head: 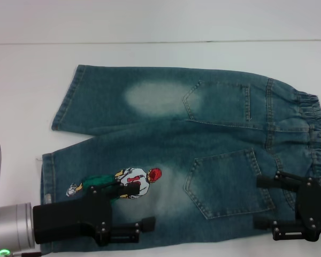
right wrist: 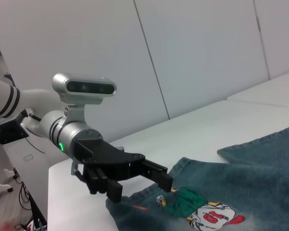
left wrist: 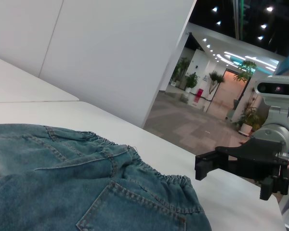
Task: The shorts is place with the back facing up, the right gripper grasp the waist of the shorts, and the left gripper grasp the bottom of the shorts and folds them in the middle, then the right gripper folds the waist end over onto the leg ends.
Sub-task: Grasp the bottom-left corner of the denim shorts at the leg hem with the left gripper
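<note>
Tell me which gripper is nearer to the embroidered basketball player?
Left. The left gripper hovers right beside the embroidered player, while the right gripper is far across the shorts, near the waistband.

Looks like a robot demonstration or test space inside a large office or commercial building, not a home. Plain white table (head: 32, 80) under the denim shorts (head: 166, 134), backed by bare white wall panels (right wrist: 197, 57). Beyond the panel edge, an open lobby (left wrist: 202, 120) with grey tiled floor, recessed ceiling spotlights (left wrist: 241, 14), potted plants (left wrist: 214, 79) and a red sign stand (left wrist: 198, 95). Close by, a camera-topped silver robot arm (right wrist: 82, 89) with a green status light.
</note>
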`<state>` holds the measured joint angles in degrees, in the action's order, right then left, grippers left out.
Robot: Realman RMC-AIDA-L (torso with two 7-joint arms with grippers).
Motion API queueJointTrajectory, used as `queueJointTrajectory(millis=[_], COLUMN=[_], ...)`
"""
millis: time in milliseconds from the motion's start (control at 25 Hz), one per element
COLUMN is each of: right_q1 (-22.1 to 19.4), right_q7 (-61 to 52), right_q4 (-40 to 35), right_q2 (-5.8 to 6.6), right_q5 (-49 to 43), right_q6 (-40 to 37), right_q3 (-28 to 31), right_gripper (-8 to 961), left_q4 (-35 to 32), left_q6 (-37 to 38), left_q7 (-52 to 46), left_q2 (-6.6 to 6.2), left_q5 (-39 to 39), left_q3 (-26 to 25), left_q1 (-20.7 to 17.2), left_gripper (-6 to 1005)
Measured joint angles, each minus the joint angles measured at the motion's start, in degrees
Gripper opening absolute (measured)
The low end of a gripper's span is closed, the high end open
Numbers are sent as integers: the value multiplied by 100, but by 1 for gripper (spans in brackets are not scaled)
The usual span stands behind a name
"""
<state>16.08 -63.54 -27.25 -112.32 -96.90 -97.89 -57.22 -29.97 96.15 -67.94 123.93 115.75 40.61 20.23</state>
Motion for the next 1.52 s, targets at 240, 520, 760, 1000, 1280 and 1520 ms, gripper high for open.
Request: queueJointTrajectory(millis=[240, 520, 760, 1000, 1280, 1520], right_q1=[16, 32, 14, -29, -51, -36], right_q7=[-2, 7, 35, 47, 109, 112], right_q4=[0, 0, 0, 25, 31, 3], right_q2=[-15, -35, -47, -56, -114, -125], right_q5=[-97, -129, -125, -127, -128, -127], right_q6=[20, 52, 55, 49, 173, 201], right_q3=[8, 12, 211, 308, 351, 390], right_gripper=[956, 956, 956, 956, 956, 956], left_q4=[0, 0, -34, -898, -1755, -2159], left_q6=[6, 115, 620, 968, 1286, 1374], left_q7=[0, 2, -226, -1806, -2252, -2394], left_q2=[0, 1, -19, -34, -3, 0], left_q5=[0, -51, -208, -159, 91, 869], left_q3=[0, -83, -951, -1397, -1628, -1985], left_q1=[-2, -9, -134, -656, -1335, -1527], left_gripper=[920, 920, 920, 921, 921, 920])
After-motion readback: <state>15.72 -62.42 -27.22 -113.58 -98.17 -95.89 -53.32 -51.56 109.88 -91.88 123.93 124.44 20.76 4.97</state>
